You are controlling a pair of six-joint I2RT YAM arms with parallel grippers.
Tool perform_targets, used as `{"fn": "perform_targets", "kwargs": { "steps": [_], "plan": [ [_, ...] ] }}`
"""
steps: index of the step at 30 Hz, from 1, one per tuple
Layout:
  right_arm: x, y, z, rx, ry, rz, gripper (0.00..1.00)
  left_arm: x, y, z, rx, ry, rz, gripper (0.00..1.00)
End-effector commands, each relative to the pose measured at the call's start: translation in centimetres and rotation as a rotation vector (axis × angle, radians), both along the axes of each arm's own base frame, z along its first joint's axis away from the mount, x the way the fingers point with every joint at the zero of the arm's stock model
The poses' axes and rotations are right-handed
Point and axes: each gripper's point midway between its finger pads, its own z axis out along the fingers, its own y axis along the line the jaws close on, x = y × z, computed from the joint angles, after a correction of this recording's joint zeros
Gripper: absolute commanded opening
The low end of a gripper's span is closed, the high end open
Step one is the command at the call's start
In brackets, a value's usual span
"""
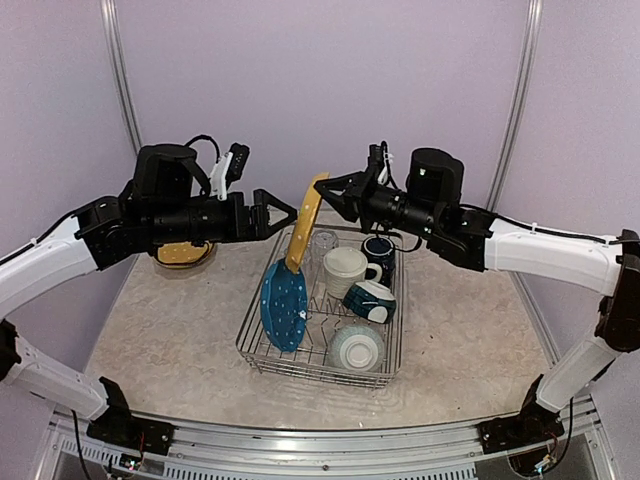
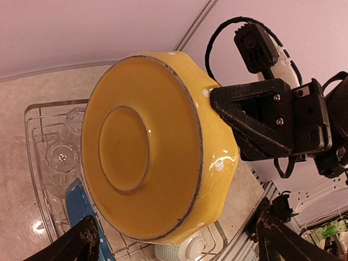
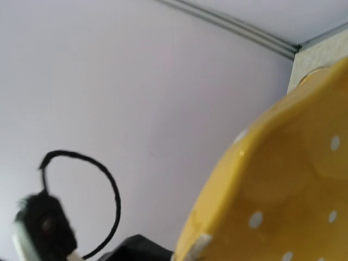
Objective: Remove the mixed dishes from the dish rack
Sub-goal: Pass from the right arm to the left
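Observation:
A mustard-yellow speckled plate (image 1: 304, 226) hangs on edge above the dish rack (image 1: 258, 352), a silver wire basket. My right gripper (image 1: 330, 188) is shut on the plate's upper rim. In the left wrist view the plate's underside (image 2: 147, 157) fills the middle, with the right gripper (image 2: 247, 117) clamped on its rim. My left gripper (image 1: 287, 215) is open just left of the plate, its dark fingertips (image 2: 76, 244) spread wider than the plate's lower edge. The right wrist view shows the dotted yellow plate (image 3: 288, 190) up close.
In the rack are a blue plate (image 1: 283, 305), a cream mug (image 1: 345, 270), a navy mug (image 1: 380, 248), a teal-and-white bowl (image 1: 371, 300), a ribbed white bowl (image 1: 357, 347) and a glass tumbler (image 1: 322, 243). Another yellow plate (image 1: 185, 254) lies on the table at back left.

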Motion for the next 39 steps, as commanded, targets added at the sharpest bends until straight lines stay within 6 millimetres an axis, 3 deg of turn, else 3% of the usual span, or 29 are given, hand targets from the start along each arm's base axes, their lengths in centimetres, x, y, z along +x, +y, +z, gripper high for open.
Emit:
{"fn": "perform_targets", "kwargs": {
  "steps": [1, 8, 13, 21, 30, 39],
  "plan": [
    [-1.1, -3.2, 10.3, 0.218, -0.169, -0.037, 0.00, 1.5, -1.2, 0.9, 0.135, -0.172, 0.029, 0.96],
    [-0.5, -3.5, 10.7, 0.214, -0.163, -0.058, 0.00, 2.8, -4.8, 1.4, 0.294, -0.306, 0.007, 0.95],
    [-0.2, -3.5, 11.0, 0.204, -0.167, -0.065, 0.00, 4.0, -6.7, 0.4, 0.427, -0.352, 0.062, 0.84],
    [0.0, -3.4, 10.8, 0.197, -0.160, -0.069, 0.00, 5.9, -6.7, -0.9, 0.551, -0.372, 0.201, 0.68],
    [0.9, -3.8, 10.4, 0.182, -0.156, -0.092, 0.00, 4.8, -6.1, -1.4, 0.520, -0.326, 0.183, 0.60],
    [1.3, -3.4, 10.1, 0.183, -0.145, -0.088, 0.00, 4.3, -6.0, -0.3, 0.475, -0.323, 0.178, 0.37]
  ]
}}
